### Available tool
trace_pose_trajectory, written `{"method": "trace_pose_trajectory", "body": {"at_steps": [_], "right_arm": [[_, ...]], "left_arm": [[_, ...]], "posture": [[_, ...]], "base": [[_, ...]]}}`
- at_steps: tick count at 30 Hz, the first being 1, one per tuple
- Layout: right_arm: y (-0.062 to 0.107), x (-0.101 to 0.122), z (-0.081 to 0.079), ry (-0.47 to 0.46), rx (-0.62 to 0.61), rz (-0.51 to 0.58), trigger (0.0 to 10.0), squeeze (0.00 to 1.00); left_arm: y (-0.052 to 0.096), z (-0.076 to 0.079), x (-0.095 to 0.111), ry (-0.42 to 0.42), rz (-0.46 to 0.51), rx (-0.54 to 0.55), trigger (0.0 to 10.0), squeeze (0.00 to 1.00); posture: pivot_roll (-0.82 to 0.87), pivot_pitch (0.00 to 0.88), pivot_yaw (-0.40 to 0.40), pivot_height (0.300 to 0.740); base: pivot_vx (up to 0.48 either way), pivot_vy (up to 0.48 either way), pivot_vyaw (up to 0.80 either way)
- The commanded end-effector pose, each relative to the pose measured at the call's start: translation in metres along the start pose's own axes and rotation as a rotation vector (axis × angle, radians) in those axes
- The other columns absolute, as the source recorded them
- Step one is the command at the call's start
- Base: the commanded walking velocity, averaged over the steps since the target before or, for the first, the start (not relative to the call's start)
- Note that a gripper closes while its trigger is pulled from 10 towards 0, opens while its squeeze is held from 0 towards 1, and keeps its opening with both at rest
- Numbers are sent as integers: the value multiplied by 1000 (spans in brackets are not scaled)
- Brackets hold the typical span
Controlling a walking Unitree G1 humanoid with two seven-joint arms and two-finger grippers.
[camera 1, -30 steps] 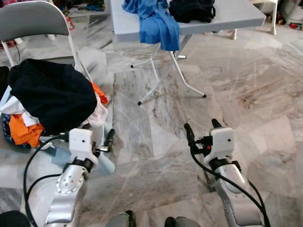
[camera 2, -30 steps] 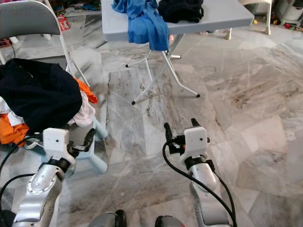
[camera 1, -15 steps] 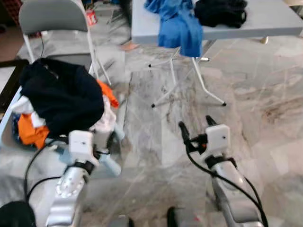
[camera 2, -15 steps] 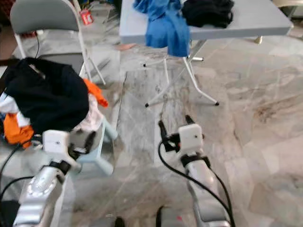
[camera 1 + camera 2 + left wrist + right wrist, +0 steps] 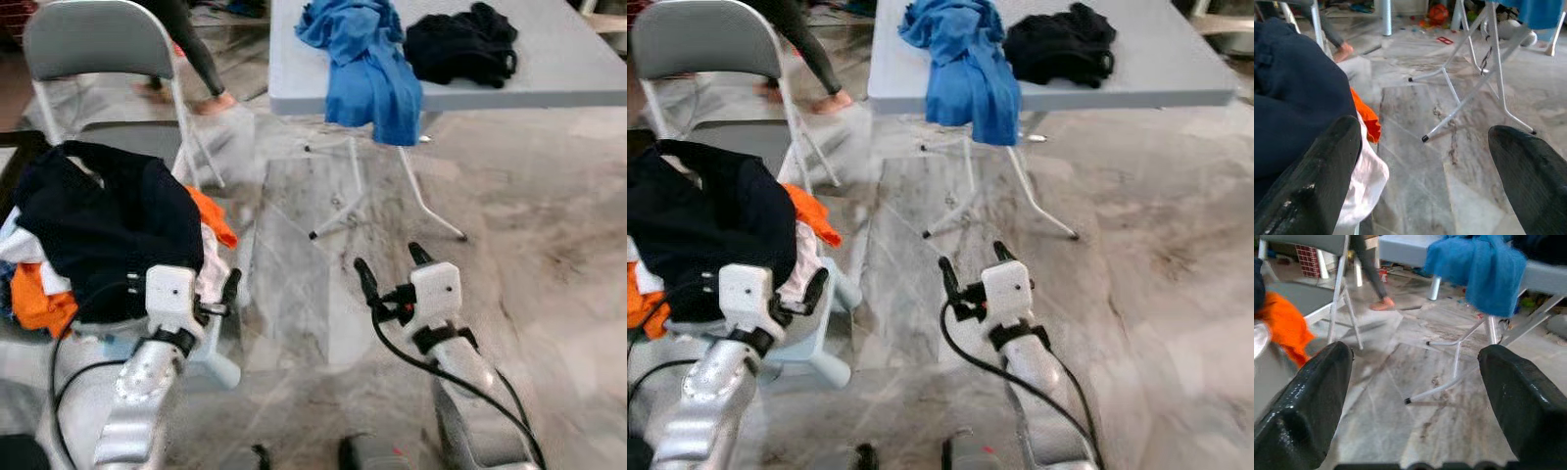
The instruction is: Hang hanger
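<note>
Left gripper (image 5: 231, 290): held low in front of the robot, beside the laundry pile; its 2 black fingers (image 5: 1317, 181) stand wide apart in the left wrist view, with nothing between them.
Right gripper (image 5: 389, 272): held forward over the marble floor (image 5: 549, 245), well apart from the table; the 2 fingers (image 5: 1308, 401) are spread wide and grip nothing.
Hanger: cannot be made out in any view, so its place, its long axis and the way it points cannot be told.
Laundry pile (image 5: 108, 220): a heap on the robot's left, dark navy cloth on top, orange cloth (image 5: 214, 215) and white cloth (image 5: 1364, 186) at its edges; it sits on a pale blue support whose leg (image 5: 220, 367) shows below the left gripper.
Folding chair (image 5: 98, 44): grey seat back on white legs, behind the pile.
Folding table (image 5: 549, 69): pale grey top on white crossed legs (image 5: 353, 191), ahead of the robot.
Blue garment (image 5: 367, 59): draped over the near edge of the table, hanging down past it.
Black garment (image 5: 460, 44): bunched on the tabletop, just beside the blue one, on its right.
Person: bare foot (image 5: 214, 101) and a dark-clad leg on the floor between chair and table, blurred.
</note>
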State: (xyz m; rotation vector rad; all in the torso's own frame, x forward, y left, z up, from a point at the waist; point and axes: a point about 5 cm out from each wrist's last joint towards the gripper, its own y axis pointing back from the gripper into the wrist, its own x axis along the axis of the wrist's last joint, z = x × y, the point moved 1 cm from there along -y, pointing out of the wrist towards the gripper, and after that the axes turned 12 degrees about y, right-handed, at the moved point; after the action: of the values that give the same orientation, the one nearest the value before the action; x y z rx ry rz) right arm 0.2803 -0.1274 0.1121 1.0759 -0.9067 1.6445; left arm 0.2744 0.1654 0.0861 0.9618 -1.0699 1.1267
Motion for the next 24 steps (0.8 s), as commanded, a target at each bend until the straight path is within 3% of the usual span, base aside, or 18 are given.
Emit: {"method": "trace_pose_trajectory", "body": {"at_steps": [1, 8, 16, 19, 24], "right_arm": [[-1, 3, -9, -17, 29, 14, 10000, 0], [-2, 5, -10, -11, 50, 24, 10000, 0], [-2, 4, -11, -20, 53, 20, 10000, 0], [-2, 4, -12, -30, 50, 20, 10000, 0], [-1, 5, -13, -12, 58, 23, 10000, 0]], "left_arm": [[3, -8, 2, -18, -3, 31, 10000, 0], [4, -8, 1, -12, -4, 39, 10000, 0], [1, -11, 0, -22, -14, 81, 10000, 0], [-2, -18, -2, -32, -32, 144, 10000, 0], [-2, -17, -3, -24, -42, 128, 10000, 0]], "posture": [[-36, 212, -17, 740], [-35, 213, -19, 740], [-36, 214, -15, 740], [-39, 219, -13, 740], [-41, 224, -10, 740]], "base": [[0, 0, 0], [0, 0, 488], [0, 0, 0], [0, 0, 0], [0, 0, 0]]}}
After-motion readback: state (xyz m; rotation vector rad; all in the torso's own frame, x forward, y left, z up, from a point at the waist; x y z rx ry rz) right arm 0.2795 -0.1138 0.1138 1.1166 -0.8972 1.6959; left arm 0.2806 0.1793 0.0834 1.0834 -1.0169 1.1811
